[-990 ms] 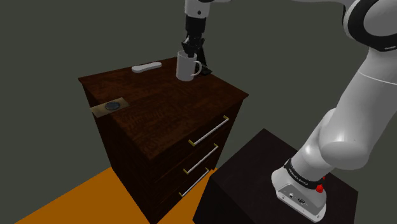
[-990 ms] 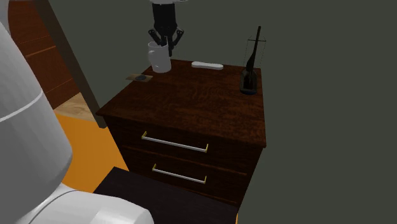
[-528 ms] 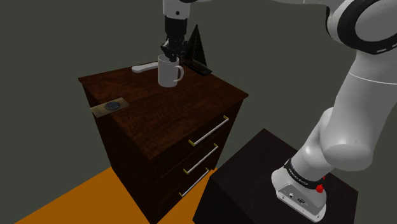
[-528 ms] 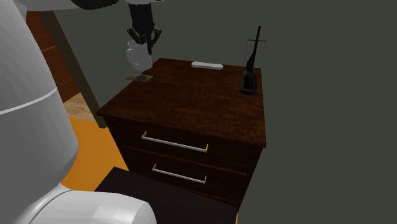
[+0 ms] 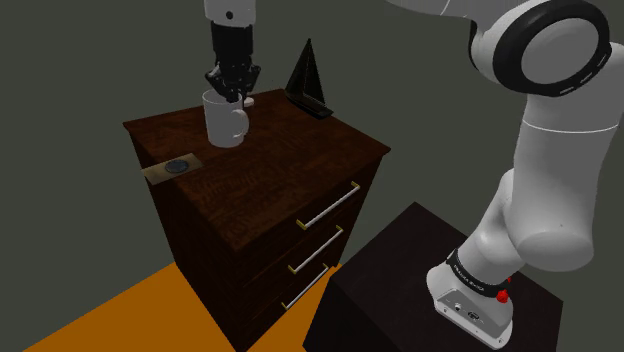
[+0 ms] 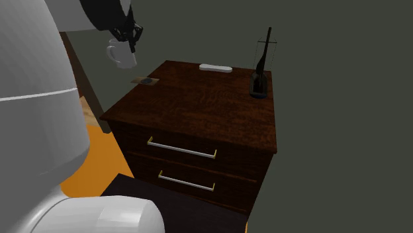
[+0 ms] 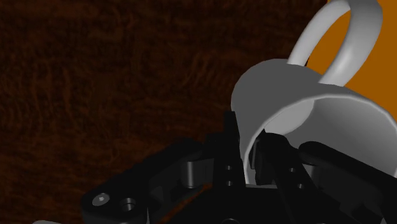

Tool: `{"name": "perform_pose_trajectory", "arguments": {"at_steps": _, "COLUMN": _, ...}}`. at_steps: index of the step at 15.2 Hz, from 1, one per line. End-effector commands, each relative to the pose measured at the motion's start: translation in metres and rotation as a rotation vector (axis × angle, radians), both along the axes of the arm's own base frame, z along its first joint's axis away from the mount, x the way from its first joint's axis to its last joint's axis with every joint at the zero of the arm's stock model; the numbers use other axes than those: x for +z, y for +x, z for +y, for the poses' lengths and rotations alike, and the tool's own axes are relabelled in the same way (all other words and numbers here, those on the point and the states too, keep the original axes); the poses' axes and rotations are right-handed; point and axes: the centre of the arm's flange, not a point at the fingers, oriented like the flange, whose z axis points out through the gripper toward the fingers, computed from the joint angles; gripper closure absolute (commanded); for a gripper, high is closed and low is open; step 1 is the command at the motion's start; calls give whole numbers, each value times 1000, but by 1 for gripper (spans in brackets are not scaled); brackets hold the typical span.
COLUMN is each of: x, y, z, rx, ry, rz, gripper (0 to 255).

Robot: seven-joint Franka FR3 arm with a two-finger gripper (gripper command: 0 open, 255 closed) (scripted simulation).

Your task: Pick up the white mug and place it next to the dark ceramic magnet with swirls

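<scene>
The jaws pinch the mug [image 5: 225, 122] by its rim, hanging clear above the dresser [image 5: 270, 165], likely for carrying toward the magnet [image 5: 180, 166] at the mug's eight o'clock in the shoulder view.

the magnet [image 5: 178, 166] is too small to read, and the handle of the mug [image 7: 299, 95] is in full view.

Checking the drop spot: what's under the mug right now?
Wrist view: dark dresser top lies below the mug, orange floor past its handle. The spot straight beneath is covered by the mug itself.
</scene>
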Motion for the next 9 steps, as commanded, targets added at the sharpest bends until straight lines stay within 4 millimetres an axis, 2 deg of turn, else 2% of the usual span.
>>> {"name": "perform_pose_trajectory", "arguments": {"at_steps": 1, "x": 0, "y": 1, "z": 26, "rx": -2, "ry": 0, "rz": 0, "gripper": 255}}
{"name": "perform_pose_trajectory", "arguments": {"at_steps": 2, "x": 0, "y": 1, "z": 42, "rx": -2, "ry": 0, "rz": 0, "gripper": 255}}
{"name": "perform_pose_trajectory", "arguments": {"at_steps": 9, "x": -37, "y": 1, "z": 42, "rx": -2, "ry": 0, "rz": 0, "gripper": 255}}
